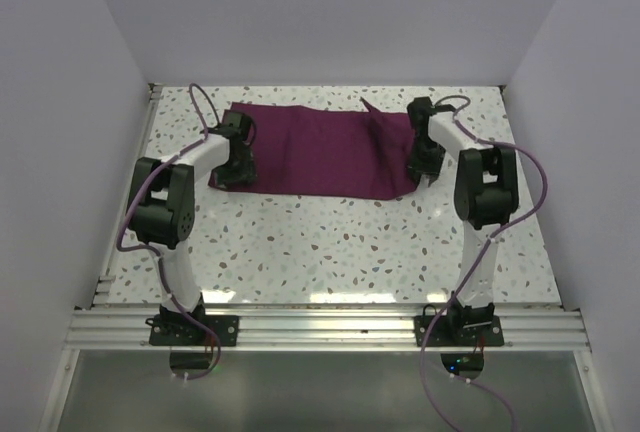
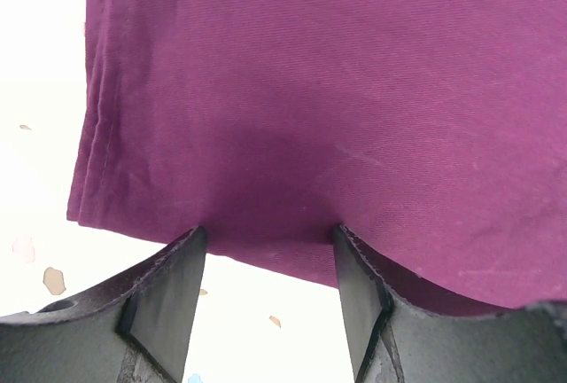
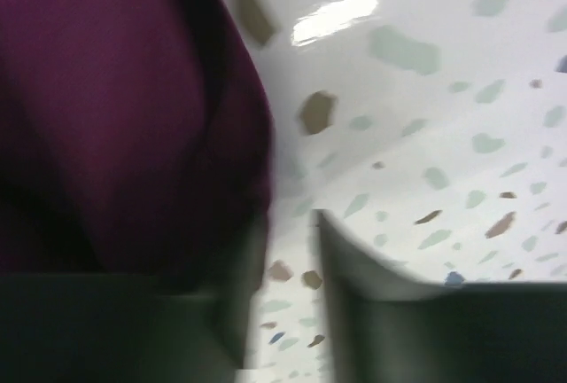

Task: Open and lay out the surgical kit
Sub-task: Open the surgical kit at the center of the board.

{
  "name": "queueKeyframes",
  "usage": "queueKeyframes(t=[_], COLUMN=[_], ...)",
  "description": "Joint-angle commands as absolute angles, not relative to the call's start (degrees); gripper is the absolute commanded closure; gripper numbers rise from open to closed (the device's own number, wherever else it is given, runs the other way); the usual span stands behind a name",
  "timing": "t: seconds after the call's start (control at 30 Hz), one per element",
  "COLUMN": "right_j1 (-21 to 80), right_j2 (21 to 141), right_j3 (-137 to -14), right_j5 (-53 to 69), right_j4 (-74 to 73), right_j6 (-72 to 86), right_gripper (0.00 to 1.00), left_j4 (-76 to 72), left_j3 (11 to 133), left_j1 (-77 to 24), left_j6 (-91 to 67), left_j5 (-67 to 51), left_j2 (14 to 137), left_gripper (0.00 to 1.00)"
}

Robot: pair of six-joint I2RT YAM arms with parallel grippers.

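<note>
One purple cloth, left hand, right hand, one at each end

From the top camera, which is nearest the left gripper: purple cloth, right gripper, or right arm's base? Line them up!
1. purple cloth, right at the left gripper.
2. right gripper, across the cloth.
3. right arm's base, near-right edge.

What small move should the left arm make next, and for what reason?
Probably ease the left gripper slightly forward and down, then close on the near edge of the purple cloth wrap. Its jaws stand open with that edge lying just at their tips, not yet between them, and the wrap lies folded flat with no instruments showing.
</note>
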State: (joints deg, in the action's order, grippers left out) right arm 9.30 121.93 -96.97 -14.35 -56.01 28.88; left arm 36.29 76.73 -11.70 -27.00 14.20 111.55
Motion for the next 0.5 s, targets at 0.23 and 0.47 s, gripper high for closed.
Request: queueKeyframes(t=[0.23, 0.47], right_j1=[4.1, 4.4], right_j2=[112.6, 99.8], right_j3=[-94.7, -93.3], right_j5=[-23.1, -7.2], right_j4=[-57.0, -47.1], right_j6=[29.8, 30.0], right_gripper=[0.02, 0.02], left_j4=[35.9, 35.5], left_j3=[74.4, 73.7], left_j1=[-11.3, -11.3], left_j6=[-26.5, -26.1], left_j5=[14.8, 14.2], left_j2=[108.9, 108.8], left_gripper=[0.37, 0.38])
